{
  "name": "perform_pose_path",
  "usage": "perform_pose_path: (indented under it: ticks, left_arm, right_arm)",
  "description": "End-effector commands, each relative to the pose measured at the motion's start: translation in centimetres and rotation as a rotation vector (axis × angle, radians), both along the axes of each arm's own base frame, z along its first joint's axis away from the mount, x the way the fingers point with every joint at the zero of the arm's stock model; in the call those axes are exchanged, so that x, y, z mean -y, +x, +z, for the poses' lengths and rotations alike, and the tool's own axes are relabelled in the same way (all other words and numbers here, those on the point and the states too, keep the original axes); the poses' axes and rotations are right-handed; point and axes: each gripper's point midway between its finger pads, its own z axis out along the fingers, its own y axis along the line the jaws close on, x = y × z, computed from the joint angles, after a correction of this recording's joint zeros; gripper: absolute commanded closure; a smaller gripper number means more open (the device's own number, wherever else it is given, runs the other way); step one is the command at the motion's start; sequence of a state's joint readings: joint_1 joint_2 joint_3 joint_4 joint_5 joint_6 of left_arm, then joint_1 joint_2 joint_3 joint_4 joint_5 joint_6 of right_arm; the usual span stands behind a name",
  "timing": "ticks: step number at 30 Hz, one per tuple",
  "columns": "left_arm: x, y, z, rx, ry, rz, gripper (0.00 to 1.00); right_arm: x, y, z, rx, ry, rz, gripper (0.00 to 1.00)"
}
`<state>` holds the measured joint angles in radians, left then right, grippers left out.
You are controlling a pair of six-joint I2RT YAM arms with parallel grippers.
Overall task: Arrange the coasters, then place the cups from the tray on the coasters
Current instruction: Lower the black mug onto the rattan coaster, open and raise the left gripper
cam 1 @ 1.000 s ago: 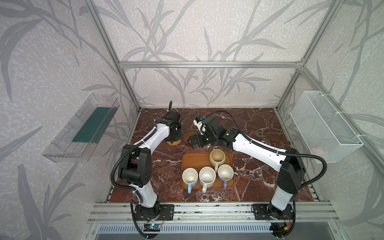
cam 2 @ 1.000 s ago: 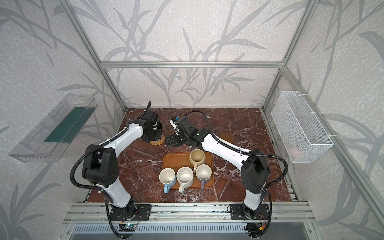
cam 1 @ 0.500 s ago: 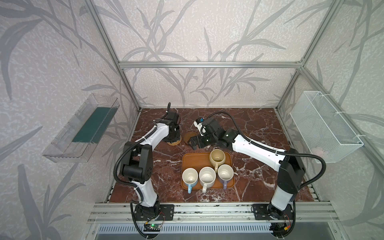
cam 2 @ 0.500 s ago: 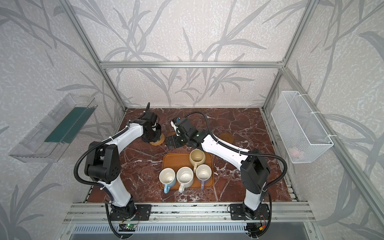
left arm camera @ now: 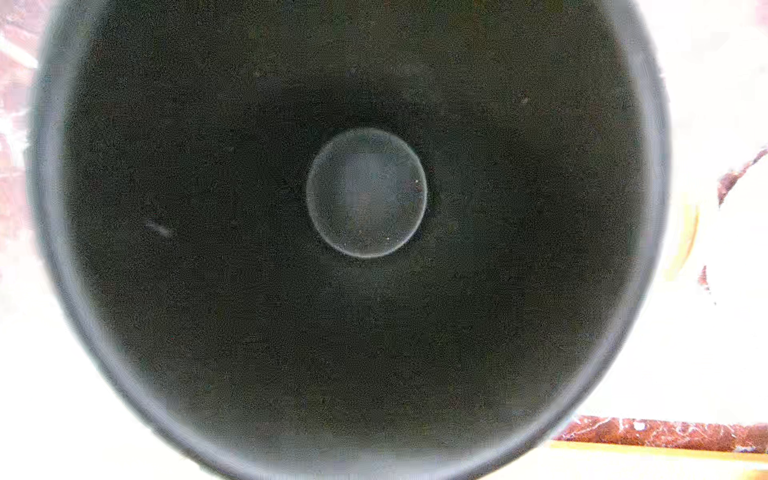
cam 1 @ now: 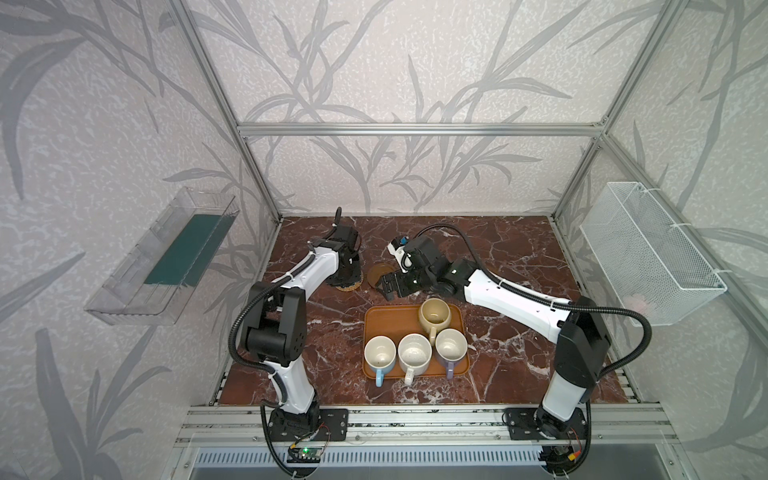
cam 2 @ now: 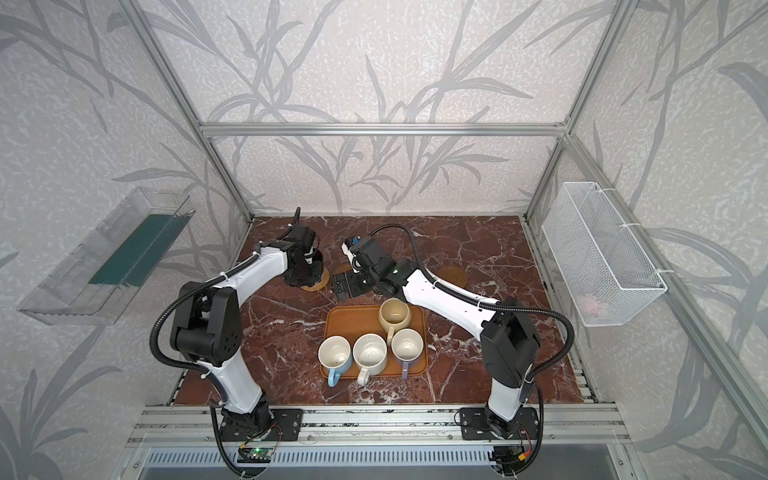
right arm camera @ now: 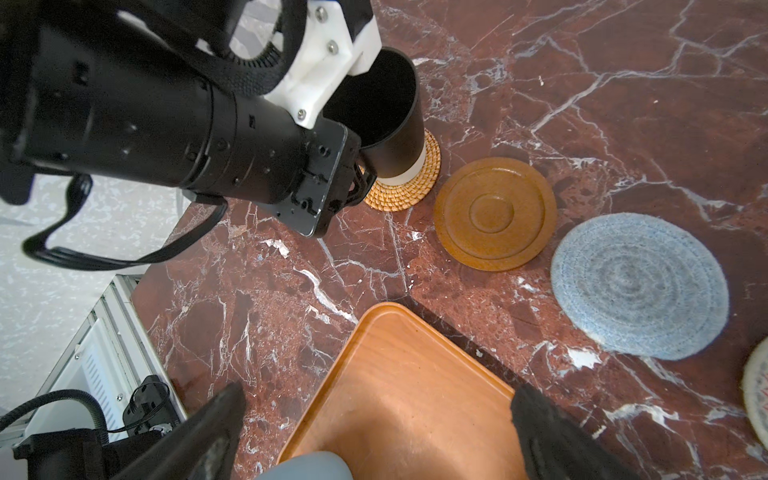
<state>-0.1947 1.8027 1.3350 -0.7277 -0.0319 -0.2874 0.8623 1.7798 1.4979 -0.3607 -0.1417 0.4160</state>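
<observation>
Red marble table point(cam 1: 511, 253) inside a metal-framed booth point(cam 1: 415, 129). The left jaws are sitting together, prob. clamping the black cup point(right arm camera: 403, 133) by its handle. The cup is standing on the rattan coaster point(right arm camera: 399, 197), beyond the tray's point(cam 1: 386, 324) far-left corner. The right jaws are hanging wide apart, holding nothing, over that same corner. Four cups point(cam 1: 414, 354) are waiting on the tray.

The step looks like the release. To do it well:
- check the base is resting flat and approx. centred;
- part the jaws slowly and back out along the handle w/o twisting the cup;
- rise clear of the rim, b/c a light coaster may slide if dragged.

The right arm point(cam 1: 511, 291) should be keeping off the brown coaster point(right arm camera: 494, 214), just beyond the tray's far edge.

Hard to see:
- The handle and the left jaws' tips are hiding behind the left arm point(right arm camera: 166, 124).
- The left wrist view is showing only the cup's dark inside, w/ the surroundings blown white.
- The blue coaster point(right arm camera: 640, 286) isn't showing in the top views, prob. under the right arm.
- The cream coaster point(right arm camera: 758, 390) is getting cut off at the frame edge.
</observation>
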Motion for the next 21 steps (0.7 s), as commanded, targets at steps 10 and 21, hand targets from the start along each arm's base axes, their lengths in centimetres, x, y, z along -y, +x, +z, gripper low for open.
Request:
perform_pose_path:
  ticks: [10, 21]
  left_arm:
    - [-0.8, 0.1, -0.1, -0.016, 0.034, 0.027, 1.00]
    - [-1.4, 0.1, 0.6, -0.009, 0.057, 0.048, 0.91]
  right_arm:
    - [-0.2, -0.4, 0.1, 0.000, 0.012, 0.015, 0.01]
    - [-0.2, -0.4, -0.1, -0.002, 0.008, 0.015, 0.01]
